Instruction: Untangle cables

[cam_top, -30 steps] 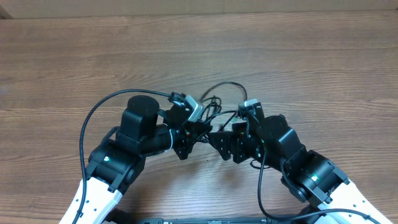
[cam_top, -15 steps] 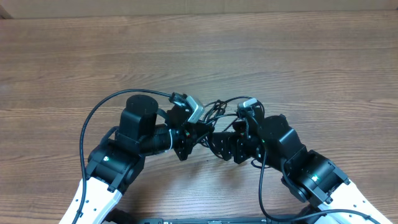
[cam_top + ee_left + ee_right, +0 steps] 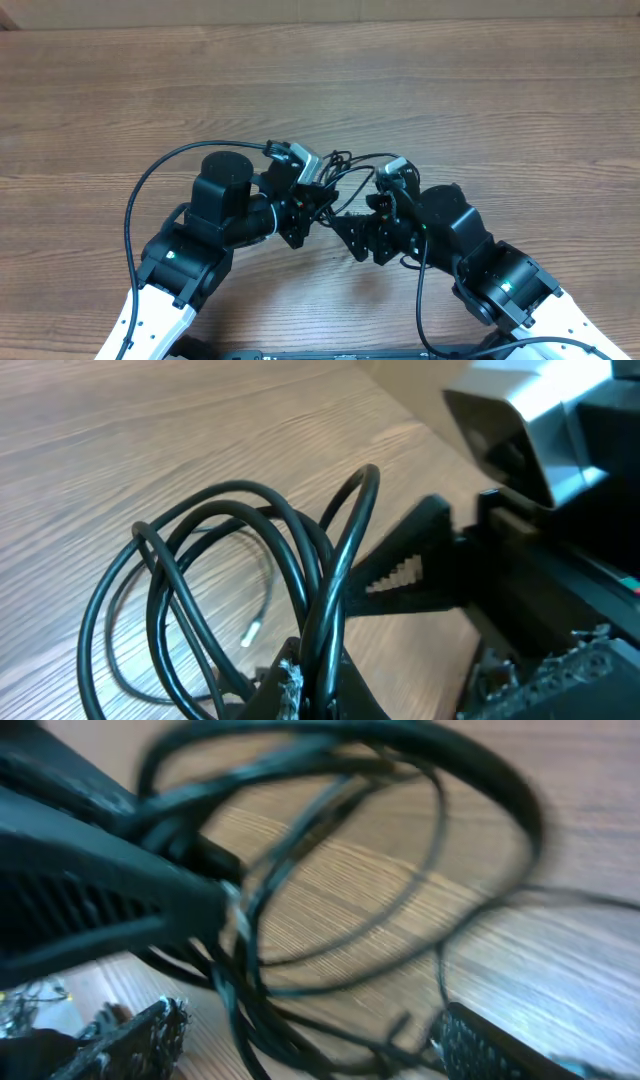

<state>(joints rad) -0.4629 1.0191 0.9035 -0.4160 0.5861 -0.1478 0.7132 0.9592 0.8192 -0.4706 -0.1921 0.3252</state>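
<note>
- left pincer [image 3: 315, 690]: clamped shut on the cables [image 3: 240, 530], several strands pinched together at the tips. The loops fan up and left from the clamp, over the bench [image 3: 120, 420].
- right pincer [image 3: 315, 1040]: jaws wide apart with strands running between them, gripping nothing. Its toothed finger [image 3: 405, 572] sits just right of the loops.
- vs a second ago, overhead: the loop that arched out past both wrists is now pulled in and flatter. The bundle sits between the two pincers, and the right pincer has barely moved.
- silver plug tip [image 3: 250, 632]: low inside the loops; can't tell if it touches the bench.
- thick arm cable [image 3: 135, 210]: arcs out left, apart from the bundle.
- in the way: the wrist cameras [image 3: 300, 160] and arm bodies hide the left pincer's tips from overhead. Right wrist view is blurred.
</note>
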